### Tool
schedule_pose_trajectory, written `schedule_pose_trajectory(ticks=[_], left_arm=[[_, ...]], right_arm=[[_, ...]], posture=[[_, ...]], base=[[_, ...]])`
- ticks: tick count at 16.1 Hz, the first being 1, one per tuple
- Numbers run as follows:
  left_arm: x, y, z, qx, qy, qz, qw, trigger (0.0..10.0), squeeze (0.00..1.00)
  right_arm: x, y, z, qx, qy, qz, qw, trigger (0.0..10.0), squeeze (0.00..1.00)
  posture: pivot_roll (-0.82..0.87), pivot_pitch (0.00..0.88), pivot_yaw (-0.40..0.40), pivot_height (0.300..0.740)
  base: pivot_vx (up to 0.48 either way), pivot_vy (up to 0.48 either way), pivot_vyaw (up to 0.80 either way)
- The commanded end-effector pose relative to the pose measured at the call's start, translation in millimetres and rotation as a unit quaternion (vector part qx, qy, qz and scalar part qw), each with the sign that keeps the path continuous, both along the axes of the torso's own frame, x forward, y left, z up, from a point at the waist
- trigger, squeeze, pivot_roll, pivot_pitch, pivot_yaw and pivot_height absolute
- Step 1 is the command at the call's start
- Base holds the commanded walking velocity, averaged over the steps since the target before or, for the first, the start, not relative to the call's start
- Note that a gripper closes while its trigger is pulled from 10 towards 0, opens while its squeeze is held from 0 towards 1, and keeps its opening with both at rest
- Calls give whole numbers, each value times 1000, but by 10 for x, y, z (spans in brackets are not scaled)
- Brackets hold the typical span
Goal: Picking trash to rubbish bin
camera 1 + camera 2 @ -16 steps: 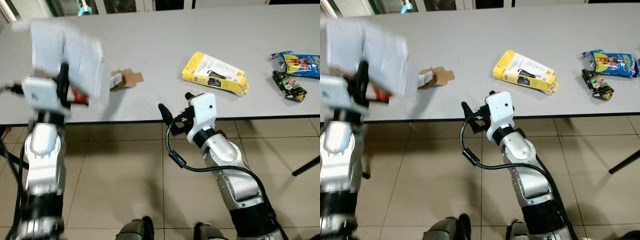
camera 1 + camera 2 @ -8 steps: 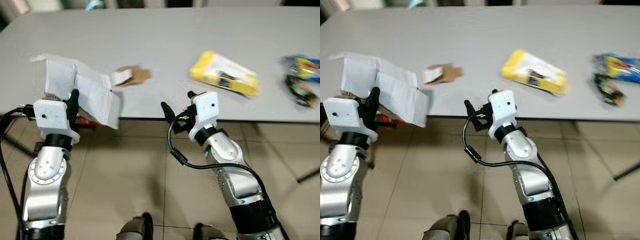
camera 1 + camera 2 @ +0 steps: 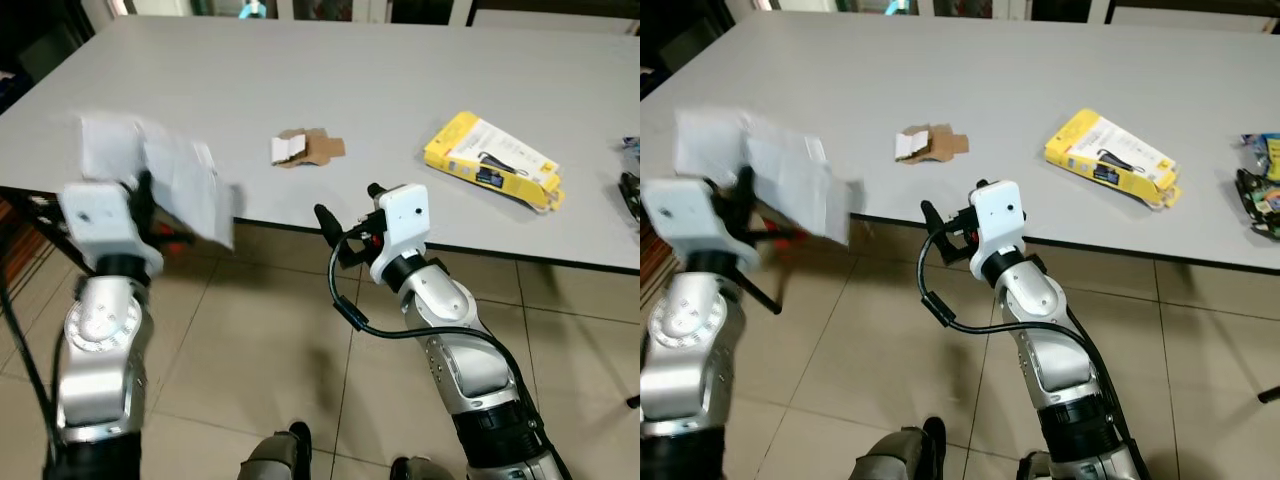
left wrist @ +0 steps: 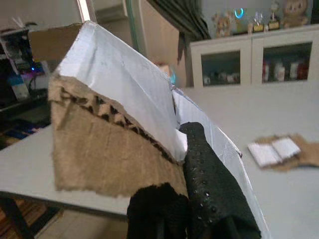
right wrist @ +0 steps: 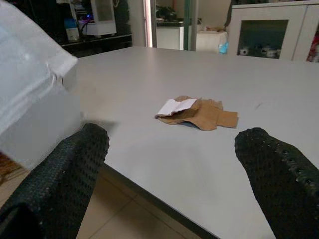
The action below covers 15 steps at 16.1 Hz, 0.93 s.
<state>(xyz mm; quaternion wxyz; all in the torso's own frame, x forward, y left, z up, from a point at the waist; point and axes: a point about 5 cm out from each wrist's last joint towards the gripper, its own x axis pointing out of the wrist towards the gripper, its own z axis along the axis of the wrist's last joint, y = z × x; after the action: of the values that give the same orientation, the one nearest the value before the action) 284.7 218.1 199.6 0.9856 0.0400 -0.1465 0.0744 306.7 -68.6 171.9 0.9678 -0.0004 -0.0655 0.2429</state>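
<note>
Already the left gripper (image 3: 143, 195) clamps a torn white box (image 3: 170, 185); the right gripper (image 3: 345, 215), empty and apparently spread, faces a cardboard scrap (image 3: 308, 147) ahead, with a yellow package (image 3: 492, 165) unpicked.

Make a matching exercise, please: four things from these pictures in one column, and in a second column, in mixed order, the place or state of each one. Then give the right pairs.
Things
1. white cardboard piece
2. brown cardboard scrap
3. yellow box
4. right gripper

Places or states
A. lying flat on the grey table, toward the robot's right
B. open, holding nothing, at the table's near edge
C. held up in the left gripper
D. lying on the table near its middle, with a white patch on it

Pairs: 1-C, 2-D, 3-A, 4-B
</note>
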Motion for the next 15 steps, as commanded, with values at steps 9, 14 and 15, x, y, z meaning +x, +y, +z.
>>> schedule_pose_trajectory(ticks=[9, 14, 15], left_arm=[[62, 135, 84, -8, 14, 13, 1000, 10000, 0], [81, 164, 75, -8, 21, 15, 1000, 10000, 0], [85, 168, 77, -7, 22, 16, 1000, 10000, 0]], right_arm=[[-5, 11, -19, 9, 3, -10, 1000, 10000, 0], [-10, 12, -21, 9, 2, -11, 1000, 10000, 0], [-11, 12, -22, 9, 2, -12, 1000, 10000, 0]], posture=[[-35, 139, 117, 740], [-39, 137, 121, 740], [-40, 136, 123, 740]], base=[[0, 200, 0], [0, 312, 0], [0, 315, 0]])
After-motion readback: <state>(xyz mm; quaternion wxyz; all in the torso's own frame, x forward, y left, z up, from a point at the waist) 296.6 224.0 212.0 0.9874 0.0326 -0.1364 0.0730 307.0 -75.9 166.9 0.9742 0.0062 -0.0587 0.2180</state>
